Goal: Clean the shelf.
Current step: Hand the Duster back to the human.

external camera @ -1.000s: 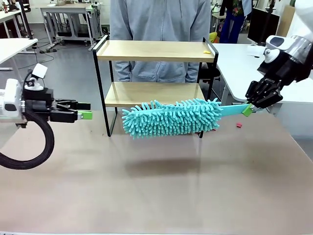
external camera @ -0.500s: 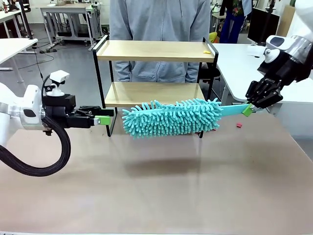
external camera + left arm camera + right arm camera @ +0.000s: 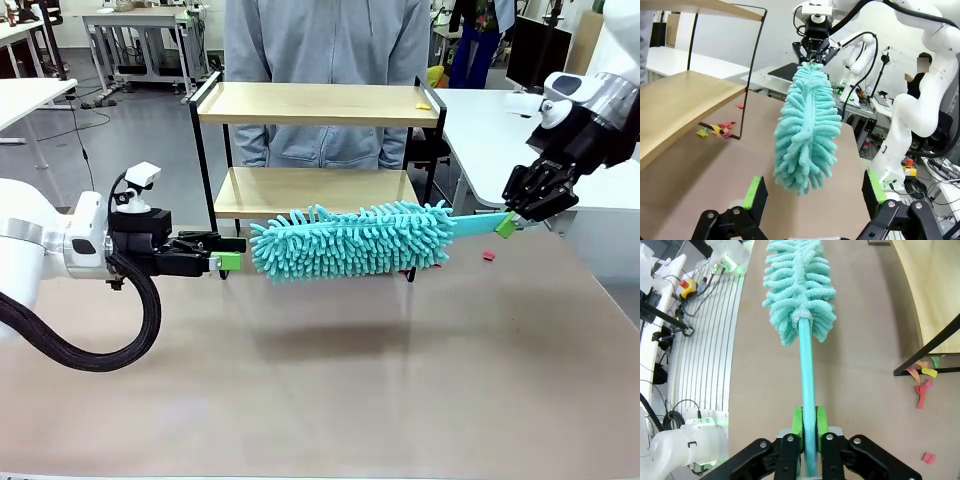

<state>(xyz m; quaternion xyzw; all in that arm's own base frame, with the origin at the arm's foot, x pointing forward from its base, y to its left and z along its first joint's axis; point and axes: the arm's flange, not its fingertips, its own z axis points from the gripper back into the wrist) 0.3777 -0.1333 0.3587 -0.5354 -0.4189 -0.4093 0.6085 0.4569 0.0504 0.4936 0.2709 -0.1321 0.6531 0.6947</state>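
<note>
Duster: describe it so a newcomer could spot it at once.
Find the shelf at the table's far side. In front of its lower board, a duster hangs level above the table, its handle clamped in the right gripper. It is the one fluffy turquoise thing there.

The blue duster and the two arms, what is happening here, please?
The right gripper is shut on the handle of the teal duster, holding it level above the table, in front of the shelf. The left gripper is open and points at the fluffy end of the duster, close to it but not touching. A person stands behind the shelf. Small paper scraps lie on the table by a shelf leg.
</note>
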